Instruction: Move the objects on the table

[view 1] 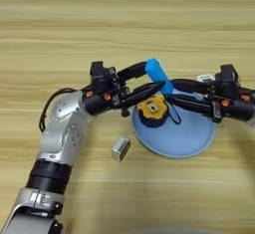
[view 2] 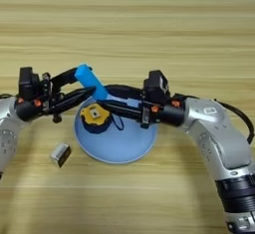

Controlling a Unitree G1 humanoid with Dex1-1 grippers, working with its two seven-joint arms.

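Nearest my camera is the silver forearm of my left arm, rising from the bottom edge toward the middle of the light-brown wood-grain counter [view 1: 124, 19]. My left hand [view 1: 158, 81] has its two black fingers clamped on the small bright blue rounded bar [view 1: 159, 75], which is tilted and held above the far rim of the round pale blue plate [view 1: 189, 138]. My right hand [view 2: 107, 98] reaches in from the other side, its black fingers held well above the plate with their tips right by the lower end of the blue bar; I cannot tell whether they are apart or together. On the plate, under both hands, sits a yellow and black tape measure [view 1: 152, 110] with a black strap loop. A small silver metal block [view 1: 120, 148] lies on the counter just beside the plate's left rim. Something white shows behind my right hand at the plate's far edge, mostly hidden.
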